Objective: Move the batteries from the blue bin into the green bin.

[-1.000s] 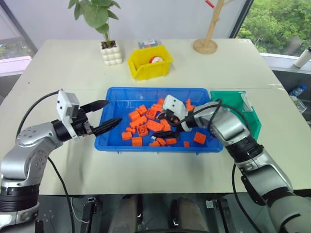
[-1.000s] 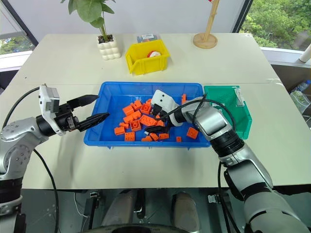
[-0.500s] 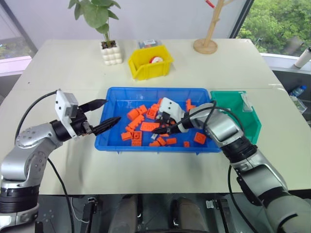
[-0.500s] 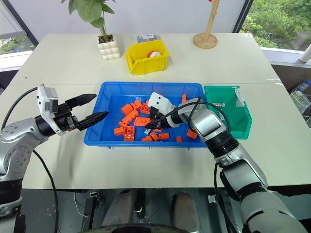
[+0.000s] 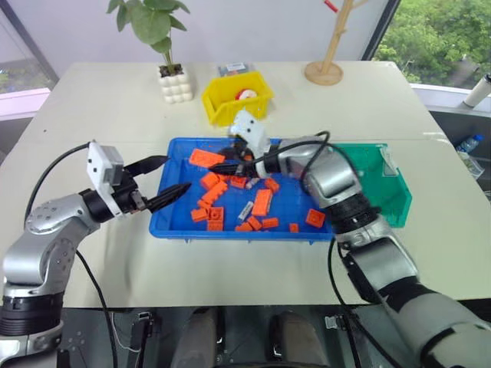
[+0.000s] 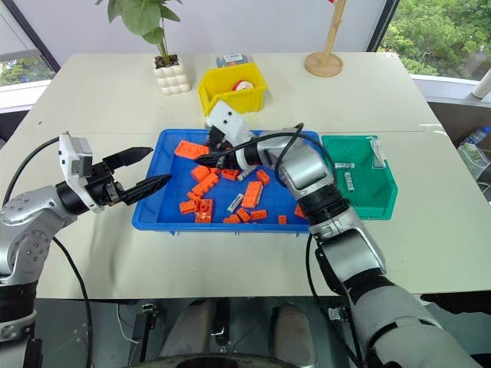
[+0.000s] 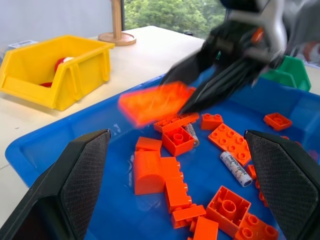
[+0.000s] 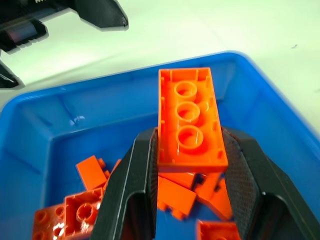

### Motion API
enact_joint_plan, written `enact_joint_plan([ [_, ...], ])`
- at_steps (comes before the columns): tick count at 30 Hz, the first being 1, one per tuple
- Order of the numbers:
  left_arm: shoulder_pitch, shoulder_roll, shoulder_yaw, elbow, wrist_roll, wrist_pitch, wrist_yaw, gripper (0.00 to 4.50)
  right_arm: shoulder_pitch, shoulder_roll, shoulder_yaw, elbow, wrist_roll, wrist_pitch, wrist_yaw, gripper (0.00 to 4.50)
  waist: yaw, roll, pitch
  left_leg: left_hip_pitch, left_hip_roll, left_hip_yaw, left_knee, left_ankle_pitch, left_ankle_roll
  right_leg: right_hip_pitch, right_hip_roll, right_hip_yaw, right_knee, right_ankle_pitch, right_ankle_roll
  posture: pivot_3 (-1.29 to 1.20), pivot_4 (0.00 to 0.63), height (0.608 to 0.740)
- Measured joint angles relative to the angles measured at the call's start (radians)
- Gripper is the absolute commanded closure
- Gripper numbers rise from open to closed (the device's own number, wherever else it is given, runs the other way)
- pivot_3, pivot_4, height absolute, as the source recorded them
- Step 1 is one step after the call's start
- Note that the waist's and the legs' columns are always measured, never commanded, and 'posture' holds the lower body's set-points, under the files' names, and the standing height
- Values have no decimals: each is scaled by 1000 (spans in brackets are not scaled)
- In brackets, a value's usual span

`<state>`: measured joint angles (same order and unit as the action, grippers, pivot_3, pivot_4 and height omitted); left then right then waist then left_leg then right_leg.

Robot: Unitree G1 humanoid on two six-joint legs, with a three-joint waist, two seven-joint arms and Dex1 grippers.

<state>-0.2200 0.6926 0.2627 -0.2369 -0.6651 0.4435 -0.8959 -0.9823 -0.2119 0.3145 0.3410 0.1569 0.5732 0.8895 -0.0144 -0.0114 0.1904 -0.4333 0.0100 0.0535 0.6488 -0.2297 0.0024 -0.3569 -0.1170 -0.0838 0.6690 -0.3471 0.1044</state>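
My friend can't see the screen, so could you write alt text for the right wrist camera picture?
Two black fingers of the right end effector clamp a long orange brick, hollow underside facing the camera, above a blue bin with more orange bricks in it. Beyond lies a pale table.

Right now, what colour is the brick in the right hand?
Orange brick, clearest in the right wrist view.

A battery (image 7: 235, 169) in the blue bin (image 7: 60, 137) carries dark print, too small to read.
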Motion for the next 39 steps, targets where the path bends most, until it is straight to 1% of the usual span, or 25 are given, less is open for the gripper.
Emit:
enact_joint_plan([
  [4, -3, 0, 0, -8, -5, 6, 7, 0, 0, 26, 23, 109, -39, -101, -2, 3234, -2, 0, 0, 0, 0, 0, 0, 0, 0, 0, 0, 0, 0, 0, 0, 0, 150, 739],
  [6, -2, 2, 0, -15, -12, 8, 10, 0, -7, 33, 23, 160, -58, -146, 0, 2208, -4, 0, 0, 0, 0, 0, 0, 0, 0, 0, 0, 0, 0, 0, 0, 0, 150, 739],
  [7, -1, 2, 1, -18, -14, 9, 11, 0, -12, 35, 23, 180, -63, -159, 1, 1814, -4, 0, 0, 0, 0, 0, 0, 0, 0, 0, 0, 0, 0, 0, 0, 0, 150, 739],
  [8, 1, 2, 2, -22, -16, 9, 12, 0, -18, 35, 23, 199, -68, -175, 3, 1233, -5, 0, 0, 0, 0, 0, 0, 0, 0, 0, 0, 0, 0, 0, 0, 0, 150, 739],
  [9, 4, 2, 4, -23, -17, 10, 14, 0, -24, 35, 22, 212, -73, -186, 4, 792, -5, 0, 0, 0, 0, 0, 0, 0, 0, 0, 0, 0, 0, 0, 0, 0, 150, 739],
  [10, 9, 2, 7, -23, -20, 10, 16, 0, -28, 35, 21, 221, -75, -196, 5, 201, -6, 0, 0, 0, 0, 0, 0, 0, 0, -1, 0, 0, 0, 0, 0, 0, 150, 739],
  [11, 11, 2, 7, -23, -20, 10, 17, 0, -31, 35, 19, 228, -76, -205, 6, 35, -6, 0, 0, 0, 0, 0, 0, 0, 0, -1, 0, 0, 0, 0, 0, 0, 150, 739],
  [16, 17, 2, 7, -36, -22, 11, 26, 0, -56, 32, 15, 233, -77, -215, 18, 35, -5, 0, 0, 0, 0, 0, 0, 0, 0, -1, 0, 0, 0, 0, 0, 0, 150, 739],
  [18, 17, 2, 7, -40, -22, 11, 26, 0, -61, 12, 11, 198, -73, -193, 42, 35, -3, 0, 0, 0, 0, 0, 0, 0, 0, 0, 0, 0, 0, 0, 0, 0, 150, 739],
  [19, 17, 3, 7, -40, -23, 11, 26, 0, -61, -15, 11, 165, -71, -174, 68, 35, 0, 1, 0, 0, 0, 0, 0, 0, 0, 0, 0, 0, 0, 0, 0, 0, 150, 739],
  [22, 17, 12, 9, -40, -24, 15, 22, 0, -51, -142, 3, 10, -49, -98, 169, 35, 4, 0, 0, -1, -1, -1, 0, 0, 0, 0, -1, 0, 0, 0, 0, 0, 150, 739],
  [24, 16, 27, 12, -40, -25, 26, 11, 0, -6, -226, 2, -111, -29, -65, 242, 35, 1, 0, 0, -1, 0, -1, 0, 0, 0, -1, 0, 0, -1, 0, 0, 0, 150, 739],
  [26, 15, 36, 19, -41, -26, 29, 3, 0, 40, -261, 10, -168, -23, -55, 285, 35, -4, 0, 0, -1, 1, 0, -1, 0, 0, -1, 0, 0, -1, 0, 0, 0, 150, 739],
  [28, 7, 39, 20, -41, -29, 31, -6, 0, 87, -295, 36, -206, -26, -76, 320, 35, -5, 0, 0, -1, 1, 0, -1, 0, 0, -1, 0, 0, 0, 0, 0, 0, 150, 739],
  [31, -14, 42, 20, -35, -30, 31, -18, 0, 141, -338, 77, -222, -61, -198, 366, 35, -2, 0, 0, -1, 1, 0, -1, 0, 0, -1, 0, 0, -1, 0, 0, 0, 150, 739],
  [39, -28, 33, 16, -30, -28, 31, -17, 0, 145, -315, 135, -214, -123, -374, 388, 35, -1, 0, 0, -1, 1, 0, 0, 0, 0, -1, 0, 0, -1, 0, 0, 0, 150, 739],
])
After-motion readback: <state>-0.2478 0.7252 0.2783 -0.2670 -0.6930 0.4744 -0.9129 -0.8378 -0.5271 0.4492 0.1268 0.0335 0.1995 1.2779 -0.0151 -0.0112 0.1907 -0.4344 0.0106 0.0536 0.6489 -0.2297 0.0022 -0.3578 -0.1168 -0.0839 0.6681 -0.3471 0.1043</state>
